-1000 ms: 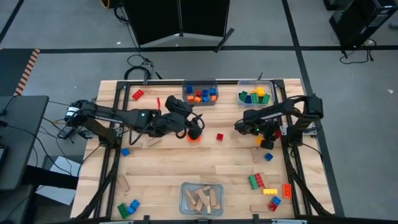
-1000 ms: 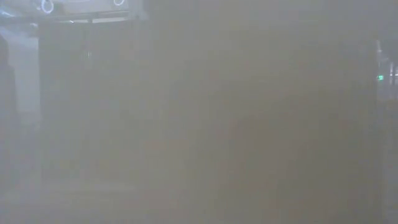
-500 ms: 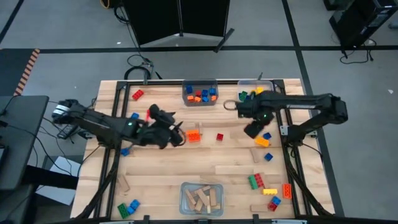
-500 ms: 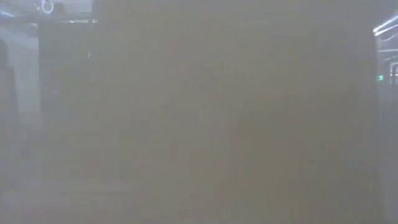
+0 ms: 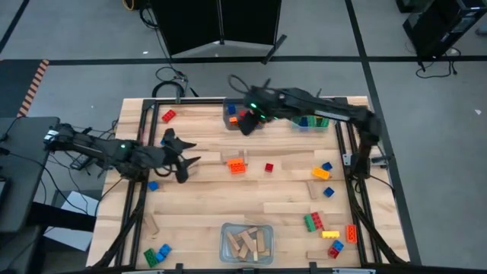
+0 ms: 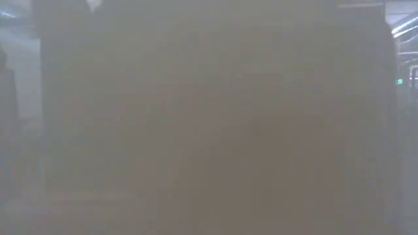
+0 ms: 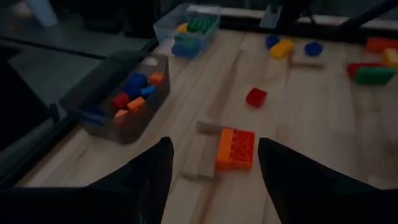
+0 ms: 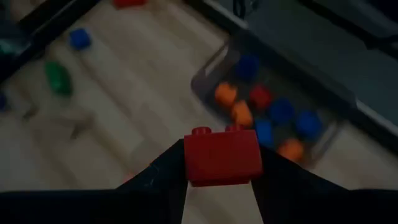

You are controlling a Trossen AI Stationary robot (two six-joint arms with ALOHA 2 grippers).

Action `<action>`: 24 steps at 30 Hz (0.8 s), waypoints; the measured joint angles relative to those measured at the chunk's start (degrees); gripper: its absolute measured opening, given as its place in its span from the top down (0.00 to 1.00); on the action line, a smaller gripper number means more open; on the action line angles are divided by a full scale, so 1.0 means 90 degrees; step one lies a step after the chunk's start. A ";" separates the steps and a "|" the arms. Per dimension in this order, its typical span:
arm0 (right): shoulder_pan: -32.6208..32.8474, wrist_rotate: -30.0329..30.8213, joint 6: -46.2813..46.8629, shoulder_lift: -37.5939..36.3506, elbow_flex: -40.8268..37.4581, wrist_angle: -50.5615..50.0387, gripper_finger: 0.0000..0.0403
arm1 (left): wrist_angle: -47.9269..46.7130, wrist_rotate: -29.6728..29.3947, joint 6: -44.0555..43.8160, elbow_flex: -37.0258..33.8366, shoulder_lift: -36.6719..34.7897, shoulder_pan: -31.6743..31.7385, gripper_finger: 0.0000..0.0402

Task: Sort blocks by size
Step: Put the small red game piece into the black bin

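The left claw (image 5: 185, 158) is held spread and empty over the table (image 5: 281, 199), left of the orange brick (image 5: 237, 165); two tan blocks (image 7: 200, 157) lie just beside that brick.

The right claw (image 5: 246, 125) is pinched on a red brick (image 8: 222, 155) and is poised at the near edge of the small-brick bin (image 5: 245, 116), which sits beyond the orange brick.

The step in hand is judged to be the drop. It would be done well if the claw were carried over the bin's middle, lowered inside its walls and only then spread, so that the brick cannot bounce out.

The low view is too fogged to help. No writing or brand can be read anywhere.
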 joint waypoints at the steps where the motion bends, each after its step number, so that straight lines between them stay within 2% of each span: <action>1: -0.0120 -0.0005 -0.0096 0.0244 0.0202 0.0082 0.61 | -0.0093 0.0009 0.0020 -0.0009 -0.0161 0.0000 0.40; 5: -0.0608 -0.0149 -0.0118 0.1052 0.0728 0.0170 0.60 | -0.0504 0.0011 0.0135 -0.0007 -0.0661 -0.0004 0.40; 12: -0.1254 -0.0706 0.0094 0.1913 0.0767 0.0182 0.58 | -0.0787 0.0010 0.0144 -0.0009 -0.1025 -0.0005 0.40; 18: -0.1550 -0.0823 0.0296 0.2343 0.0767 0.0163 0.57 | -0.0933 0.0010 0.0143 -0.0009 -0.1013 -0.0005 0.40; 24: -0.1658 -0.1008 0.0580 0.2366 0.0677 0.0257 0.56 | -0.1072 -0.0076 0.0143 -0.0009 -0.1013 -0.0002 0.40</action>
